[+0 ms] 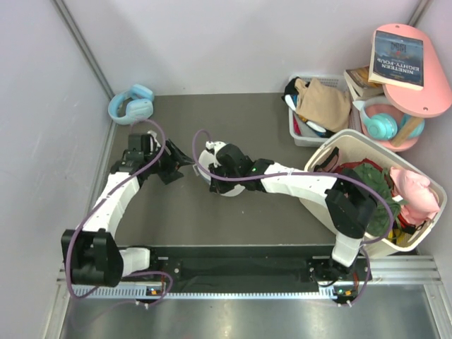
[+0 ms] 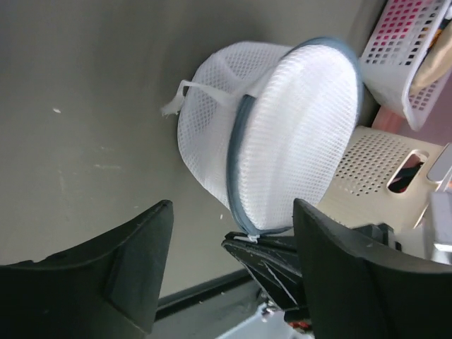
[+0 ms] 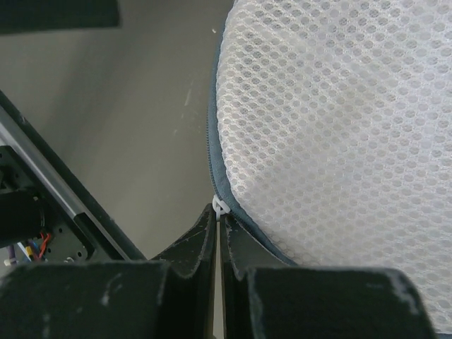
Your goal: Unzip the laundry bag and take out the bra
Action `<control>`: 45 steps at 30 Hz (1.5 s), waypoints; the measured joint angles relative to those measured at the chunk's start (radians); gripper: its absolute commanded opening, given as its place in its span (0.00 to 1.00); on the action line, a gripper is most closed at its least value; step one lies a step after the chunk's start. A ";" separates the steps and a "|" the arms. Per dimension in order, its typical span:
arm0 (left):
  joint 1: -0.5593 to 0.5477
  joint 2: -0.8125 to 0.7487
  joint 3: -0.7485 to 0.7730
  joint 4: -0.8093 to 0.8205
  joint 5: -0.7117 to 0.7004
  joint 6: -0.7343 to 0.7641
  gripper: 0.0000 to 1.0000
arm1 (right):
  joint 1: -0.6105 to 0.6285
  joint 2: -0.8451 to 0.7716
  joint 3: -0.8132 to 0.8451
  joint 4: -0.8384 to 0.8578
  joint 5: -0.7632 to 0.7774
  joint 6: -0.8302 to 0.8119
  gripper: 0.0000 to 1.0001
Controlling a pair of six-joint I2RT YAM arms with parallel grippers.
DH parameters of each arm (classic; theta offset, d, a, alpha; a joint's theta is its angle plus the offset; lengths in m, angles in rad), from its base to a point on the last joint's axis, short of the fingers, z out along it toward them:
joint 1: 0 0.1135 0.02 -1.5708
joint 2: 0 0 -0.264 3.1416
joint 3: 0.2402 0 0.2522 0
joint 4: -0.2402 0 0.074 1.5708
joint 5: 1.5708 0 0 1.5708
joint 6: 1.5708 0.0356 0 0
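**Both arms meet at the laundry bag, mid-table**

The right gripper (image 1: 210, 168) lies across the white laundry bag (image 1: 227, 191), hiding much of it; the left gripper (image 1: 181, 164) sits just left of the bag, jaws spread; blue headphones (image 1: 132, 104) lie in the far left corner; a grey crate (image 1: 300, 134) holding a tan cloth (image 1: 323, 104) stands far right; nearer, a white basket (image 1: 332, 145) holds a green garment (image 1: 367, 176) and a pink garment (image 1: 413, 191); a book (image 1: 397, 58) rests on a pink shelf (image 1: 424, 99).

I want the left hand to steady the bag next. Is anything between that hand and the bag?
Nothing visible. The open left hand faces the bag with only bare table between. The right hand, shut on the zip pull, sits at the bag's rim, low in the left wrist view.
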 measured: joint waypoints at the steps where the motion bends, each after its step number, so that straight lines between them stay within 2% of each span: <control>1: 0.000 0.018 -0.014 0.014 0.021 -0.014 0.69 | 0.000 0.000 0.000 -0.002 0.000 0.000 0.00; 7: -0.014 0.072 -0.104 0.124 0.108 -0.103 0.68 | 0.000 0.000 0.000 0.000 0.000 0.002 0.00; 10: -0.052 0.095 -0.106 0.179 0.130 -0.129 0.58 | 0.000 0.000 -0.001 0.002 0.000 0.003 0.00; 11: -0.067 0.104 -0.106 0.198 0.135 -0.138 0.48 | 0.000 0.000 -0.001 0.003 0.000 0.003 0.00; 14: -0.102 0.125 -0.106 0.231 0.143 -0.155 0.28 | 0.000 0.000 -0.001 0.005 -0.001 0.003 0.00; 15: -0.113 0.131 -0.106 0.240 0.142 -0.155 0.16 | 0.000 0.000 -0.002 0.005 -0.001 0.003 0.00; 18: -0.121 0.144 -0.106 0.258 0.143 -0.164 0.00 | 0.000 -0.002 -0.006 0.012 0.000 0.006 0.00; 29: -0.125 0.159 -0.106 0.261 0.149 -0.161 0.00 | -0.006 -0.054 -0.077 0.040 0.011 0.034 0.00; 39: -0.112 0.159 -0.103 0.258 0.148 -0.134 0.00 | -0.081 -0.192 -0.233 0.057 0.018 0.072 0.00; 45: -0.111 0.181 -0.052 0.251 0.145 -0.090 0.00 | -0.098 -0.208 -0.244 0.068 0.010 0.072 0.00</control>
